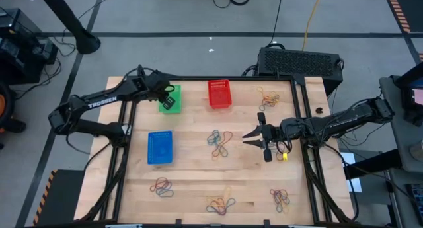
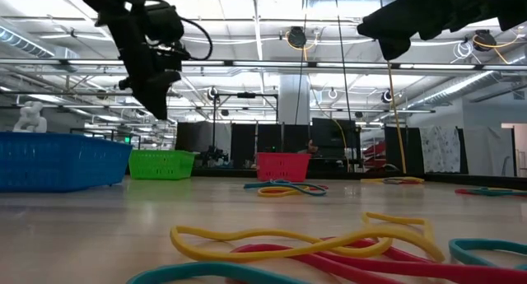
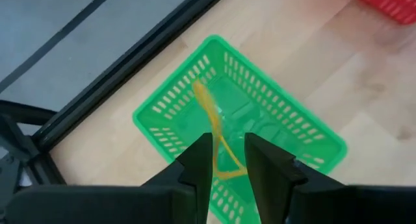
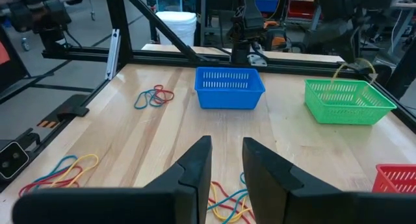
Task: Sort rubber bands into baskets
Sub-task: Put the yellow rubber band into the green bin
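The left gripper (image 3: 227,160) hung above the green basket (image 1: 171,100) at the table's far left, its fingers a little apart with a yellow-orange rubber band (image 3: 214,130) dangling between them down into the basket; whether the fingers touched the band I could not tell. The right gripper (image 1: 254,137) waited above the wood right of the table's middle, its fingers slightly apart and holding nothing. The red basket (image 1: 219,94) stood to the right of the green one, and the blue basket (image 1: 159,147) sat nearer the front on the left. Loose clusters of rubber bands (image 1: 220,141) lay at the centre, with others (image 1: 161,186) along the front edge and more (image 1: 269,96) near the far right. A black perforated box (image 1: 301,61) sat beyond the far edge.
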